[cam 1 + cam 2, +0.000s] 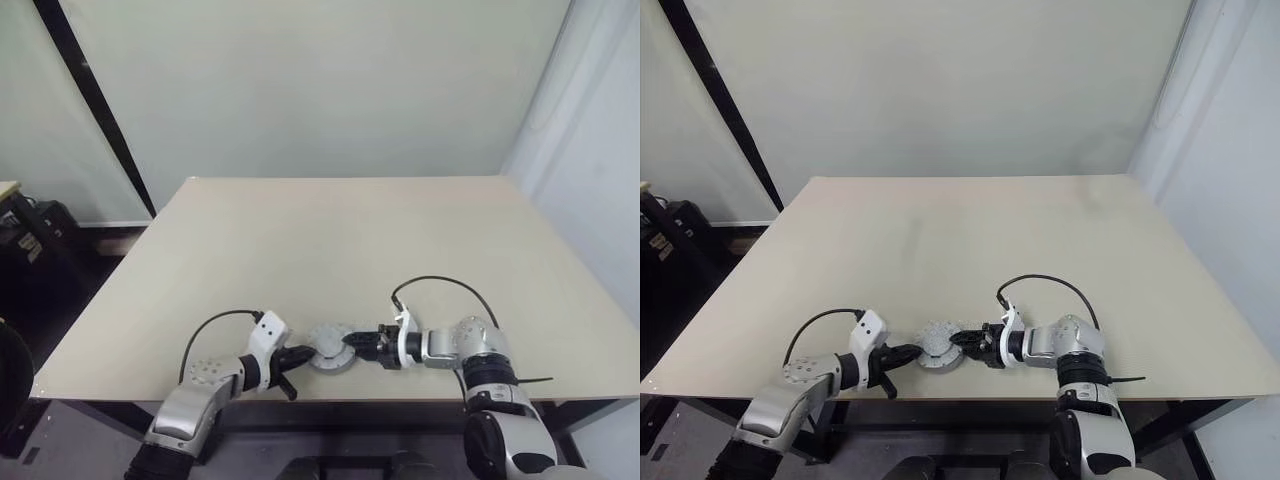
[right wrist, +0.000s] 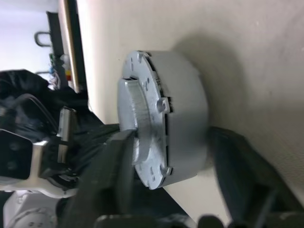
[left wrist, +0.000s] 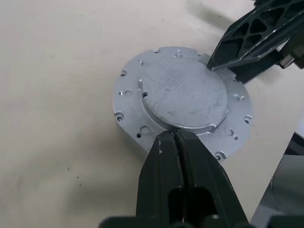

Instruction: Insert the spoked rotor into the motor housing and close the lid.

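Left gripper point(image 3: 175, 137) is clenched, its two black fingers pressed together with nothing between them, tips resting against the near edge of the lid point(image 3: 183, 92). That lid, a flat grey disc with a raised, scratched centre and small holes round its flange, sits on top of the housing point(image 2: 187, 114), not fully seated, with a dark gap under its flange, a squat grey shell standing on the tabletop point(image 1: 330, 240) near its front edge, between the two arms. Right gripper point(image 1: 352, 342) comes at the housing from the opposite side; its fingers straddle the assembly, one lying over the lid's face and the other low beside the housing wall, but whether they actually squeeze it or stand just off it I cannot tell from these angles. Both arms lie low over the tabletop, pointing toward each other.
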### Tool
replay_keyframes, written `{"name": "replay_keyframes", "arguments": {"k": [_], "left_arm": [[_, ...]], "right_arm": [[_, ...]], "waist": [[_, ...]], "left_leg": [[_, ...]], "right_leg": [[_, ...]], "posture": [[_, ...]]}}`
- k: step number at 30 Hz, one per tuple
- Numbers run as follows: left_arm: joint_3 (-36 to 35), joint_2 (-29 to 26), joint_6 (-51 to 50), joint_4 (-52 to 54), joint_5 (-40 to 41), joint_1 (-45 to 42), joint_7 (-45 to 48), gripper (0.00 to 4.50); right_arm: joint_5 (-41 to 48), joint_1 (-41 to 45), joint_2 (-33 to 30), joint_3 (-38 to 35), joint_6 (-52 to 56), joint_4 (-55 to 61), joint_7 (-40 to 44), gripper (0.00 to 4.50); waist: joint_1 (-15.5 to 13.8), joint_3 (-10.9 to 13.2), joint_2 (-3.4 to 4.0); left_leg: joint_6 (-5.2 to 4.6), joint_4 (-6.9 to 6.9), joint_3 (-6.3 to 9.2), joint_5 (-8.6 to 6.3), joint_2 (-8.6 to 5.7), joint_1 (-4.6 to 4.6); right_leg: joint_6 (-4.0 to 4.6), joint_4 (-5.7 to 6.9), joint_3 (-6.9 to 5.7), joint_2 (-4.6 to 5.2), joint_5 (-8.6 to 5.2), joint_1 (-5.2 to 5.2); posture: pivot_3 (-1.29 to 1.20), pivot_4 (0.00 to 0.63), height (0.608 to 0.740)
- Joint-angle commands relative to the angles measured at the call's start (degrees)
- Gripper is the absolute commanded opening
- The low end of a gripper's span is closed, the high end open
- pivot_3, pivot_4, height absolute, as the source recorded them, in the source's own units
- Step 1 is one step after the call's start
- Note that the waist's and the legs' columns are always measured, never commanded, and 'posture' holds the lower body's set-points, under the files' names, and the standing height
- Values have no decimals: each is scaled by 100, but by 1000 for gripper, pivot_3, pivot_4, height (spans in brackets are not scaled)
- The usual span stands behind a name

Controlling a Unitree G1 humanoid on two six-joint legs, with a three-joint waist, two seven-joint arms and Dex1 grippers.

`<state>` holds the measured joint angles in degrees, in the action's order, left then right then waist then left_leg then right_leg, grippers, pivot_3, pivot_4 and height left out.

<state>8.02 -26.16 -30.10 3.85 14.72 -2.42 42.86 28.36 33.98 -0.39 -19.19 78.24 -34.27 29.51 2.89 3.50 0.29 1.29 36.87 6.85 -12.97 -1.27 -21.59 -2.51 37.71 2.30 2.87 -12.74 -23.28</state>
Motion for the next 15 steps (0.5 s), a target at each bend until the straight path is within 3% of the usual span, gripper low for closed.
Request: {"name": "replay_keyframes", "arguments": {"k": [1,9,12,15], "left_arm": [[62,63,-25,104,41,5,1,0],[-54,143,-129,135,68,2,-96,0],[-168,141,-332,174,226,-23,-42,612],[-501,172,-373,204,424,-52,-135,1623]], "right_arm": [[216,141,78,18,56,68,9,1304],[218,90,81,131,68,84,-64,1210],[208,76,74,166,51,95,-75,1210],[216,64,70,176,43,111,-84,1210]], "waist": [[2,-2,5],[0,-9,16],[7,-9,18],[28,-9,18]], "left_leg": [[0,0,0,0,0,-1],[0,-1,-1,0,1,3],[0,-1,-1,0,2,4],[0,-1,0,0,3,2]], "right_leg": [[0,0,-1,0,0,-1],[1,0,-1,0,0,1],[1,0,-1,0,-1,0],[1,0,-2,-1,-1,-2]], "posture": [[0,0,740],[0,0,740],[0,0,740],[0,0,740]]}}
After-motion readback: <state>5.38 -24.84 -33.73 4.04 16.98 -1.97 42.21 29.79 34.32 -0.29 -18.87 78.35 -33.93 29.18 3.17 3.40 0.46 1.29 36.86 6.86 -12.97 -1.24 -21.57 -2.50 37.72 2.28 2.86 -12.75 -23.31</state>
